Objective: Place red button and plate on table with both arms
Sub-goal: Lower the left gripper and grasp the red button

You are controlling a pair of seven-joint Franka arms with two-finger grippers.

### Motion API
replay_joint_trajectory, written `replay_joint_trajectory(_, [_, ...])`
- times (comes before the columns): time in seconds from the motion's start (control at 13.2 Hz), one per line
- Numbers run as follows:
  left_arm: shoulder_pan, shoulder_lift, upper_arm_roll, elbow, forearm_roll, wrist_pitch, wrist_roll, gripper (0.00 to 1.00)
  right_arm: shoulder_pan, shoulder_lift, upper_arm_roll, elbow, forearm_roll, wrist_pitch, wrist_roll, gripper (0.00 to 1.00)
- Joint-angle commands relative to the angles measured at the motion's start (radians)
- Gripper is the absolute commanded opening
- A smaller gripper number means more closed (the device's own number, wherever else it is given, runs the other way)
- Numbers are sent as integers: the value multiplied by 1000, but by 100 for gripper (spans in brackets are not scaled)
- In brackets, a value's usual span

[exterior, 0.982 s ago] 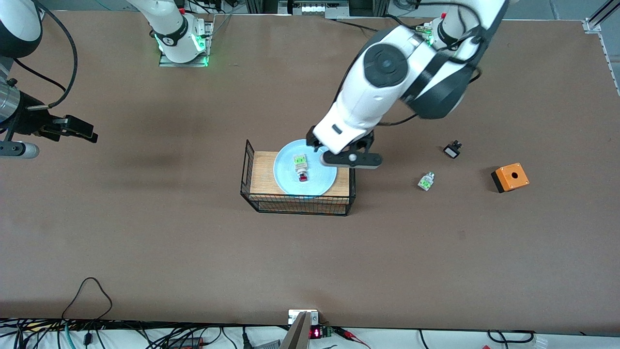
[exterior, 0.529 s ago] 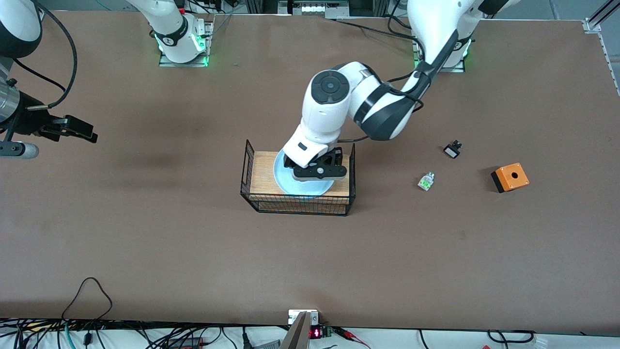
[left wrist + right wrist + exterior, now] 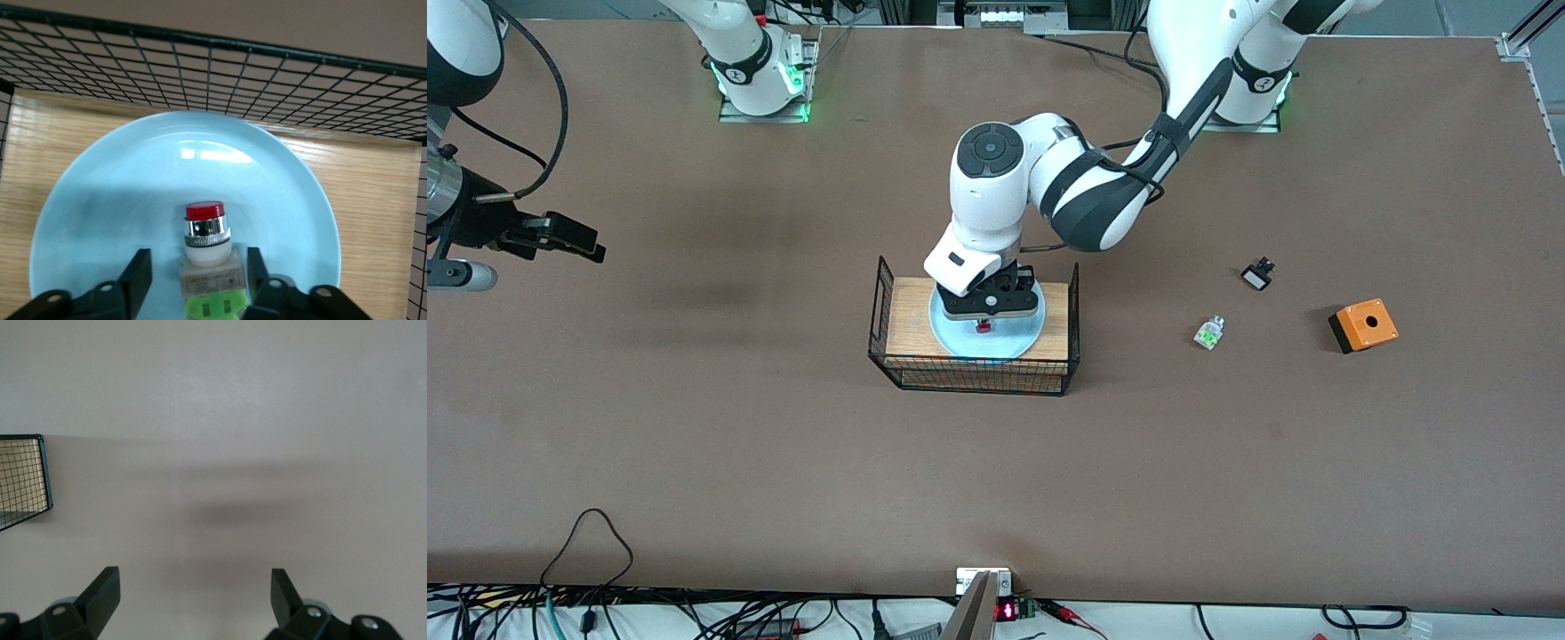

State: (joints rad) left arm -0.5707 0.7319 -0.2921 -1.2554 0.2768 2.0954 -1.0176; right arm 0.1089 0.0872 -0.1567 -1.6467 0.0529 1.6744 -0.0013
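Note:
The red button (image 3: pixel 983 327) lies on the pale blue plate (image 3: pixel 960 340), which rests on the wooden top of a black wire rack (image 3: pixel 969 375) on the brown table (image 3: pixel 783 444). My left gripper (image 3: pixel 989 307) is low over the plate. In the left wrist view the left gripper (image 3: pixel 198 259) is open, with a finger (image 3: pixel 139 267) on each side of the button (image 3: pixel 208 248) and a small gap at each side; the plate (image 3: pixel 100 220) fills the middle of the view. My right gripper (image 3: pixel 574 238) waits open over bare table at the right arm's end (image 3: pixel 194 578).
A white-green part without a red cap (image 3: pixel 1208 333), a small black part (image 3: pixel 1257 274) and an orange box with a round hole (image 3: pixel 1363 325) lie on the table toward the left arm's end. The rack's wire walls (image 3: pixel 267 73) rise round the plate. Cables run along the table's near edge.
My left arm has swung from the rack's edge to over the plate's middle and come down, so its fingers now straddle the red button. The right arm has not moved.

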Motion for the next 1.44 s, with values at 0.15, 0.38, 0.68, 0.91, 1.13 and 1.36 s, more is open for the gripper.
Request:
replay_joint_trajectory(0.15, [-18,18,11,31,27,-6,-16,31,-3,6,3,13,-15,-2,12,100])
replay_joint_trajectory(0.38, [18,-26,8,37,21,-27,-2,23,-5,6,3,15,-15,-2,12,100])
replay_joint_trajectory(0.68, [118,-135,-13,45,-66,-197,126,24,-5,6,3,15,-15,-2,12,100])
replay_joint_trajectory(0.91, [218,-206,-12,44,-146,-351,320,24,-6,6,3,13,-15,-2,12,100])
replay_joint_trajectory(1.13, [326,-220,-9,28,-156,-435,558,24,-3,6,3,15,-15,-4,12,100])
replay_joint_trajectory(1.36, [402,-194,-7,-5,-156,-451,690,25,-3,6,3,15,-15,-2,12,100])
